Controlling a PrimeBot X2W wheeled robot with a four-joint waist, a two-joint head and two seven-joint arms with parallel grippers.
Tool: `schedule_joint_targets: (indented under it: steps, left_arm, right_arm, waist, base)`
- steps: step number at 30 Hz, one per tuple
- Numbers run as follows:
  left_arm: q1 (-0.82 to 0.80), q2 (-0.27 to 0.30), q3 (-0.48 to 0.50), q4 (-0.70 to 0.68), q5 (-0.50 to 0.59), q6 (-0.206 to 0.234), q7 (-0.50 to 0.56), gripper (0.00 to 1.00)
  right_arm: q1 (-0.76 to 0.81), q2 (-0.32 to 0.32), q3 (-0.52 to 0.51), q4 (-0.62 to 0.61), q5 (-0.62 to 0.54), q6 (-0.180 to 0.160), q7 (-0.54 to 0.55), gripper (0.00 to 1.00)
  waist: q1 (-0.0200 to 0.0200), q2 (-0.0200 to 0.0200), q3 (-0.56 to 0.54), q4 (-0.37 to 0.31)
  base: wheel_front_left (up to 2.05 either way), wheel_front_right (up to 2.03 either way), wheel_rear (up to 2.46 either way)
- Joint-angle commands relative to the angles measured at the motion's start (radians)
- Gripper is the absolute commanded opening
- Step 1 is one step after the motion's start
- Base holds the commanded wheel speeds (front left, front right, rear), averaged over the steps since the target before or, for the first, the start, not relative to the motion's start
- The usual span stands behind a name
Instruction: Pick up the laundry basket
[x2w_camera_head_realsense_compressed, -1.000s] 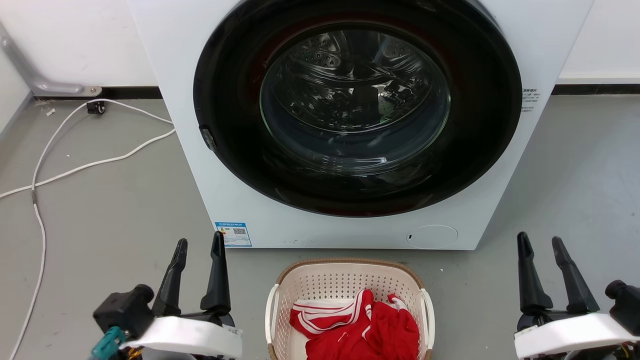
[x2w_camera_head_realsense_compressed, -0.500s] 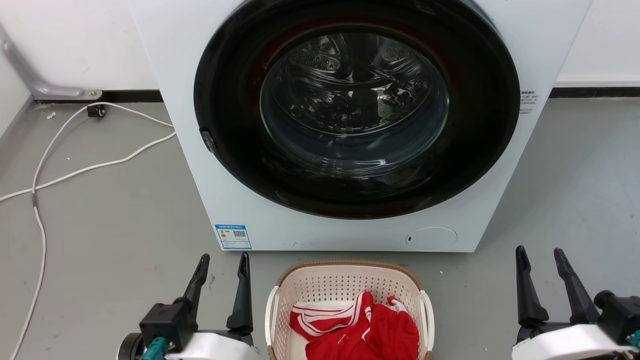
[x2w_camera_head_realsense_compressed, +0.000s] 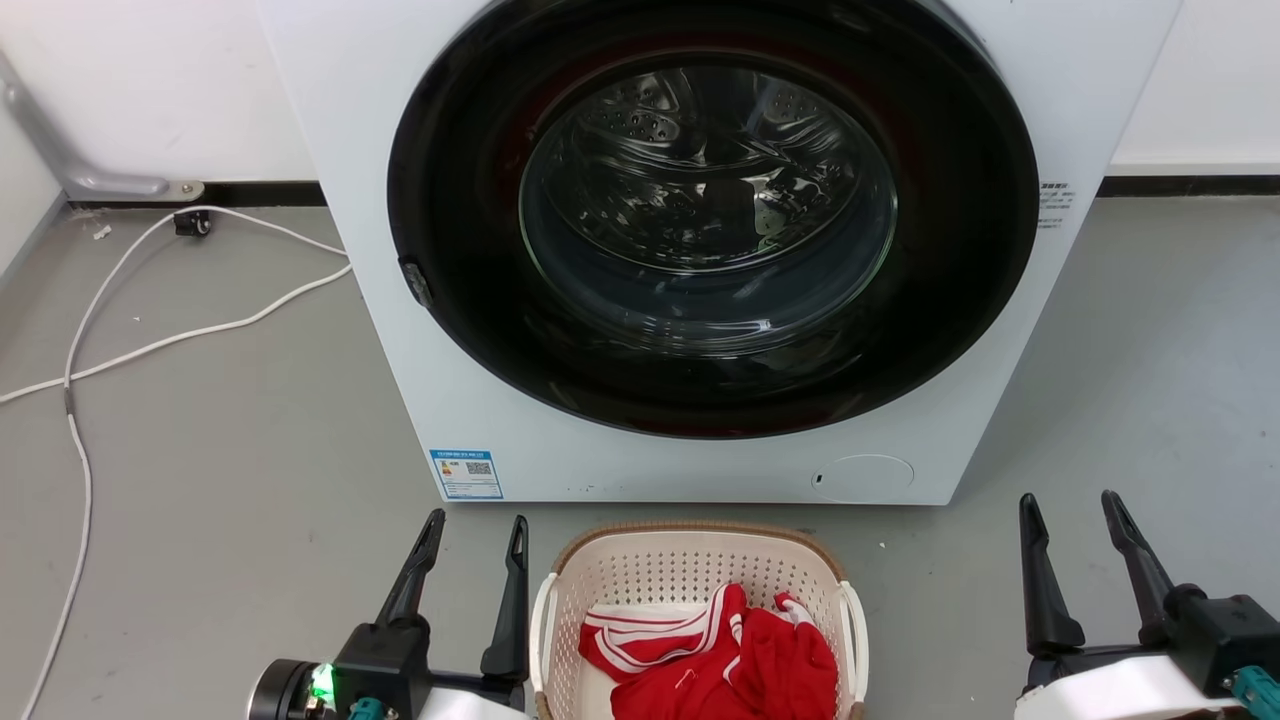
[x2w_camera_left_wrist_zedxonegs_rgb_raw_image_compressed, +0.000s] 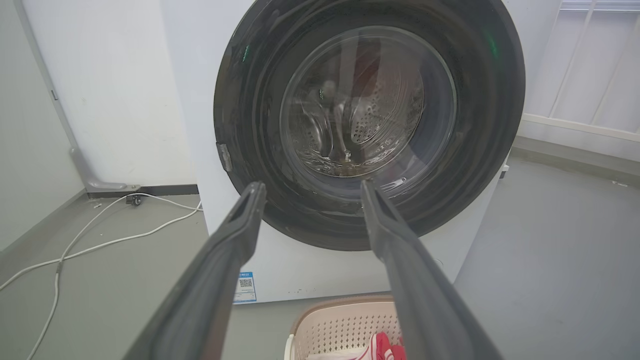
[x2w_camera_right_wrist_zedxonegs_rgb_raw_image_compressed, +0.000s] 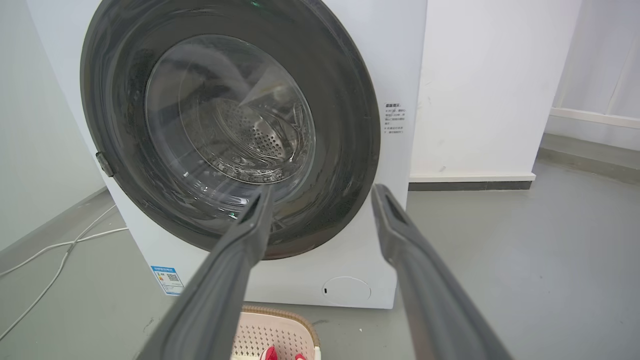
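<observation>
Your left end effector (x2w_camera_head_realsense_compressed: 477, 520), jaws apart, stands just beside the laundry basket (x2w_camera_head_realsense_compressed: 690, 570), right end effector (x2w_camera_head_realsense_compressed: 1068, 500) likewise spread but well apart, presumably to take both side handles (x2w_camera_head_realsense_compressed: 541, 620)

- Cream laundry basket (x2w_camera_head_realsense_compressed: 690, 575), walls dotted with neat rows of small holes; brown woven-look rim (x2w_camera_head_realsense_compressed: 690, 523), white side handles (x2w_camera_head_realsense_compressed: 541, 620).
- Red garment (x2w_camera_head_realsense_compressed: 760, 670) inside, edged with white stripes.
- White washer (x2w_camera_head_realsense_compressed: 650, 470), glossy black door ring (x2w_camera_head_realsense_compressed: 450, 330), silvery drum (x2w_camera_head_realsense_compressed: 650, 120) speckled with holes.
- Blue-and-white label (x2w_camera_head_realsense_compressed: 466, 473) on its front.
- Plain grey floor (x2w_camera_head_realsense_compressed: 220, 480), crossed by a white cable (x2w_camera_head_realsense_compressed: 240, 318).
- Black fingers (x2w_camera_head_realsense_compressed: 512, 600); small green light (x2w_camera_head_realsense_compressed: 322, 683) glowing nearby.
</observation>
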Motion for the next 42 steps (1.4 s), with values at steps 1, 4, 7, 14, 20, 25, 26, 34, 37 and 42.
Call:
schedule_joint_targets:
  steps: [1, 4, 7, 14, 20, 25, 26, 34, 37, 42]
  left_arm:
    - [0.008, 0.004, -0.002, -0.008, 0.023, -0.002, -0.011, 1.00]
    - [0.016, -0.005, 0.007, -0.003, 0.030, -0.009, -0.017, 1.00]
    - [0.021, -0.014, 0.016, 0.004, 0.040, -0.031, -0.022, 1.00]
    - [0.039, -0.046, 0.055, 0.013, 0.071, -0.084, -0.035, 1.00]
    - [0.049, -0.076, 0.104, 0.050, 0.089, -0.131, -0.045, 1.00]
    - [0.057, -0.088, 0.126, 0.060, 0.116, -0.158, -0.048, 1.00]
    - [0.059, -0.090, 0.129, 0.061, 0.119, -0.163, -0.048, 1.00]
    - [0.062, -0.099, 0.138, 0.067, 0.131, -0.178, -0.048, 1.00]
    - [0.065, -0.100, 0.140, 0.070, 0.135, -0.182, -0.048, 1.00]
    - [0.069, -0.101, 0.139, 0.074, 0.140, -0.185, -0.048, 1.00]
  right_arm:
    - [0.009, -0.004, 0.004, -0.012, -0.029, 0.000, -0.010, 1.00]
    - [0.015, -0.005, 0.009, -0.014, -0.050, 0.000, -0.015, 1.00]
    - [0.018, -0.004, 0.013, -0.016, -0.066, 0.000, -0.021, 1.00]
    - [0.024, -0.004, 0.019, -0.017, -0.096, 0.000, -0.034, 1.00]
    - [0.027, -0.004, 0.017, -0.014, -0.123, 0.000, -0.045, 1.00]
    - [0.029, -0.004, 0.020, -0.008, -0.128, 0.000, -0.047, 1.00]
    - [0.029, -0.004, 0.020, -0.008, -0.129, 0.000, -0.047, 1.00]
    - [0.032, -0.004, 0.021, -0.007, -0.133, 0.000, -0.047, 1.00]
    - [0.034, -0.004, 0.022, -0.004, -0.135, 0.000, -0.047, 1.00]
    - [0.035, -0.004, 0.021, -0.002, -0.134, 0.000, -0.047, 1.00]
  waist:
    - [0.0000, 0.0000, 0.002, 0.000]
    - [0.0000, 0.0000, 0.004, 0.001]
    - [0.0000, 0.0000, 0.005, 0.002]
    - [0.0000, 0.0000, 0.004, 0.003]
    - [0.0000, 0.0000, 0.004, 0.002]
    - [0.0000, 0.0000, 0.003, 0.003]
    - [0.0000, 0.0000, 0.003, 0.003]
    - [0.0000, 0.0000, 0.006, 0.005]
    - [0.0000, 0.0000, 0.005, 0.006]
    - [0.0000, 0.0000, 0.004, 0.005]
  base:
    - [0.00, 0.00, 0.00]
    - [0.00, 0.00, 0.00]
    - [0.00, 0.00, 0.00]
    - [0.00, 0.00, 0.00]
    - [0.00, 0.00, 0.00]
    - [0.00, 0.00, 0.00]
    - [0.00, 0.00, 0.00]
    - [0.00, 0.00, 0.00]
    - [0.00, 0.00, 0.00]
    - [0.00, 0.00, 0.00]
